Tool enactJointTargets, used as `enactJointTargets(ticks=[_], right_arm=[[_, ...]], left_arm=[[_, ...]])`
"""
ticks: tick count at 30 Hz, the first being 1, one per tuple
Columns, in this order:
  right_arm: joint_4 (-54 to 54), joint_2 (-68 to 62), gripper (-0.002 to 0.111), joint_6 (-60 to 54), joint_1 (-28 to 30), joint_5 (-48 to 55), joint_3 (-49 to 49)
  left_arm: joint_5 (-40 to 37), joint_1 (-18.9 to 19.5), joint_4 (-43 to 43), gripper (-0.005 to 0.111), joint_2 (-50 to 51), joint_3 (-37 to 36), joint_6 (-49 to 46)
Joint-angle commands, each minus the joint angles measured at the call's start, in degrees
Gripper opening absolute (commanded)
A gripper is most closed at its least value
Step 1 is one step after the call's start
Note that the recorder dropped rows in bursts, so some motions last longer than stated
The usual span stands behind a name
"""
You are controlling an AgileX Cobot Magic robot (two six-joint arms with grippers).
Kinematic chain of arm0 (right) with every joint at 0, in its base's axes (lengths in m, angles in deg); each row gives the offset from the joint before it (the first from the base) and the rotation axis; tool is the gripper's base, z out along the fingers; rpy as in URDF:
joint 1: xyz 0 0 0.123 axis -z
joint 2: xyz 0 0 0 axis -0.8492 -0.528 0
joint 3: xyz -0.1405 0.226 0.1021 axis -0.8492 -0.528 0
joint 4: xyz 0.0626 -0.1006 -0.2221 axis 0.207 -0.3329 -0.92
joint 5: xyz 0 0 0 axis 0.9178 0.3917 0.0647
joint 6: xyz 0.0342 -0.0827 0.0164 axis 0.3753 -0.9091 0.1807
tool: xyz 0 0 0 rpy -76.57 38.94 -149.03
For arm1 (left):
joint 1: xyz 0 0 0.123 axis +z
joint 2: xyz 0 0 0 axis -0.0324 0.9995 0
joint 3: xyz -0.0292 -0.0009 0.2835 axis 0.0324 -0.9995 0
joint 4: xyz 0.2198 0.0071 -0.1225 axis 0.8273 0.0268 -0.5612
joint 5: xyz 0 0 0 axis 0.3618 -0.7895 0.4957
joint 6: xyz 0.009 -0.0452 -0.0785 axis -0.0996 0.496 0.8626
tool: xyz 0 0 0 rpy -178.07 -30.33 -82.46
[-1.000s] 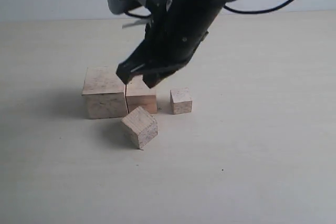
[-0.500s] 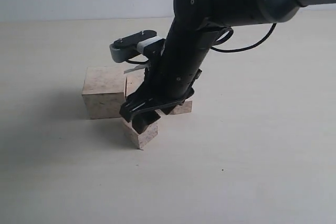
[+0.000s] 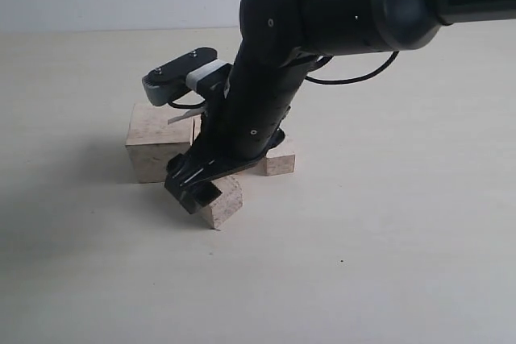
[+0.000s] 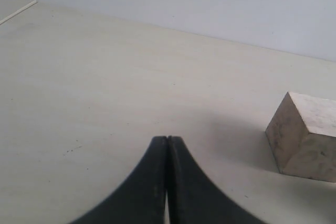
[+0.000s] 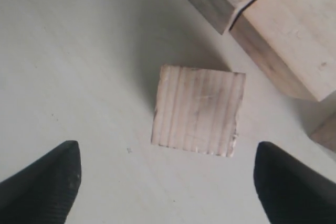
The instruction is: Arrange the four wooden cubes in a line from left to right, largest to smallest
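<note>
1. Nears the stray cube (image 5: pixel 198 109) with the jaws of the right gripper (image 5: pixel 165 145) spread wide and empty.
2. Lies askew, closer than the largest cube (image 3: pixel 153 147) to the camera-side edge of the counter (image 3: pixel 387 279).
3. Sits off-centre ahead of the jaws, seemingly untouched.
4. Holds nothing in the clenched left gripper (image 4: pixel 167 142), farther off.
</note>
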Motion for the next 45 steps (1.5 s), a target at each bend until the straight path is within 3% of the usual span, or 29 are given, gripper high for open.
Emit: enactJointTargets(ticks=[1, 22, 25, 31, 40, 45], right_arm=[[-2.23, 0.13, 0.084, 3.19, -0.23, -0.56, -0.08], [-3.34, -6.24, 0.083, 6.44, -0.23, -4.6, -0.08], [-3.44, -6.47, 0.069, 7.13, -0.23, -4.6, -0.08], [-3.33, -6.26, 0.002, 7.13, -0.23, -0.52, -0.08], [-10.65, -3.45, 0.0, 0.98, 0.19, 13.01, -0.08], [-10.51, -3.06, 0.0, -7.95, 4.33, 14.25, -0.08]], left_arm=[[0.4, 0.04, 0.21, 0.0, -0.3, -0.14, -0.02], [0.4, 0.04, 0.21, 0.0, -0.3, -0.14, -0.02], [0.4, 0.04, 0.21, 0.0, -0.3, -0.14, -0.02], [0.4, 0.04, 0.21, 0.0, -0.3, -0.14, -0.02], [0.4, 0.04, 0.21, 0.0, -0.3, -0.14, -0.02], [0.4, 0.04, 0.21, 0.0, -0.3, -0.14, -0.02]])
